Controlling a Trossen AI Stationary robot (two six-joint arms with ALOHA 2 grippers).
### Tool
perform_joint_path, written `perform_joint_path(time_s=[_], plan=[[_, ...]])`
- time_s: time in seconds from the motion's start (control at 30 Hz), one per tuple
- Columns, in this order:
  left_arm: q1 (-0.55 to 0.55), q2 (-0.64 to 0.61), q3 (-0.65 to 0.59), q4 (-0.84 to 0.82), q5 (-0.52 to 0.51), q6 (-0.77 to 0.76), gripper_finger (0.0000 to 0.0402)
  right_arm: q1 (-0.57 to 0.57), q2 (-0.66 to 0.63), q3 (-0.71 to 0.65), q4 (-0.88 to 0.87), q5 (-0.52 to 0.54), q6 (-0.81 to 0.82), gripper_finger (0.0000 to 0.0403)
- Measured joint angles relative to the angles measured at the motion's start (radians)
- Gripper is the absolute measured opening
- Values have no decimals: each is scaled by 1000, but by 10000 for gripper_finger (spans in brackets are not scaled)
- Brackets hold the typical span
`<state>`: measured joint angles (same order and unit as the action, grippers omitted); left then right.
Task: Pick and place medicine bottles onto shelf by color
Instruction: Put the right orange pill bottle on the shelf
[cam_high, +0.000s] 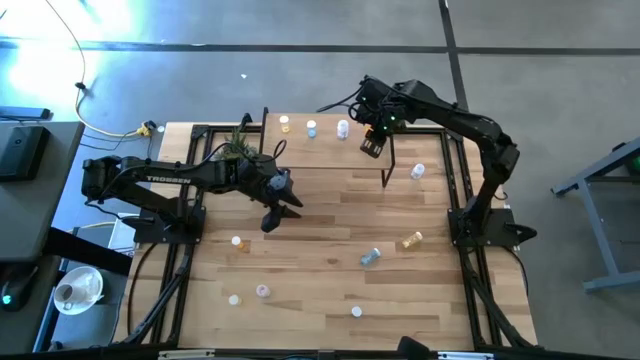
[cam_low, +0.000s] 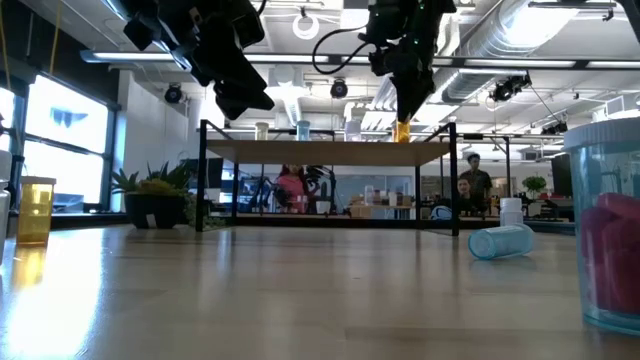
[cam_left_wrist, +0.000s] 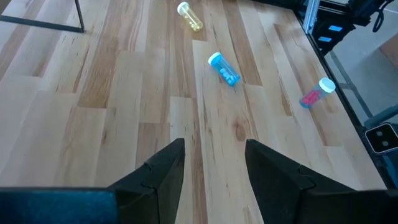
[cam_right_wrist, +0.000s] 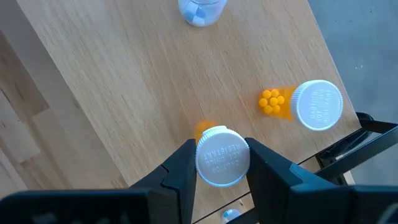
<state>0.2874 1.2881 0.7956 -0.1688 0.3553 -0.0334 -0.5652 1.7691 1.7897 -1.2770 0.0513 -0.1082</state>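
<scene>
Right fingers (cam_right_wrist: 219, 163) closing on white cap of orange bottle (cam_right_wrist: 222, 155), holding it upright over shelf (cam_high: 325, 150), near its right end. Second orange bottle (cam_right_wrist: 306, 104) and pale bottle (cam_right_wrist: 202, 10) standing on shelf beside it. Left fingers (cam_left_wrist: 213, 167) hanging open and empty above desk (cam_high: 320, 270). Yellow bottle (cam_left_wrist: 189, 16) and blue bottle (cam_left_wrist: 223, 68) lying, pink bottle (cam_left_wrist: 317, 93) standing on desk ahead of them.

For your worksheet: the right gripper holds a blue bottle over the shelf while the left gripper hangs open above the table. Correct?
Not quite. The bottle in the right gripper is orange, as the right wrist view shows; it is over the shelf. The left gripper is open above the table.
</scene>
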Motion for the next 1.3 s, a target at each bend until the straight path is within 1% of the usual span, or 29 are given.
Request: perform_joint_path(time_s=[0.47, 0.73, 0.9, 1.3], plan=[[0, 0, 0, -7, 0, -16, 158, 7, 5, 0, -24, 1, 26, 108], [0, 0, 0, -8, 0, -16, 158, 12, 11, 0, -8, 1, 71, 108], [0, 0, 0, -8, 0, -16, 158, 16, 12, 0, -4, 24, 91, 108], [0, 0, 0, -10, 0, -16, 158, 16, 12, 0, -10, 24, 101, 108]])
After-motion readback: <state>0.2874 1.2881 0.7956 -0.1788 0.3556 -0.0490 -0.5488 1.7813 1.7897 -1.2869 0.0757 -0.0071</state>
